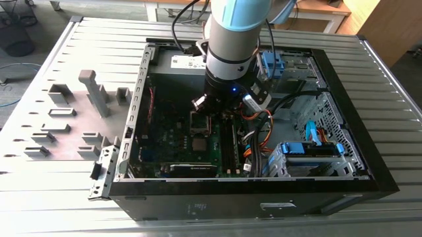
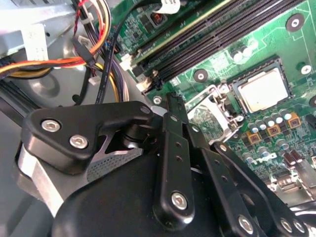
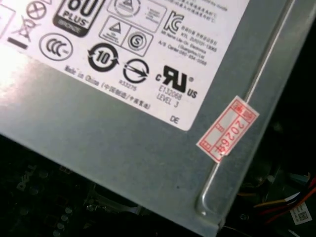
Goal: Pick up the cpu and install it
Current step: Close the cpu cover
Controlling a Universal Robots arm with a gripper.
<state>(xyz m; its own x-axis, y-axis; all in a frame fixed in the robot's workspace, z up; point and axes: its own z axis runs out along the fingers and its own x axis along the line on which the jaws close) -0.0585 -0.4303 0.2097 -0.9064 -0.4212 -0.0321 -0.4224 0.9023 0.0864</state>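
- In the exterior view the arm reaches down into the open computer case, which lies on a ribbed metal table.
- The gripper hangs over the green motherboard, just above the metal socket frame. It is shut.
- The cpu lies flat on the motherboard at 6 o'clock from the gripper. It is just beside the frame and apart from the gripper.
- In the second wrist view the cpu sits in its socket with the silvery top up. The frame is just beside it and the black memory slots are near.
- Orange and yellow cables run beside the black links of the gripper.
- Grey holder blocks stand on the table at 9 o'clock from the case.
- The first wrist view looks on the grey power supply box, which carries a white label and a red-and-white sticker.
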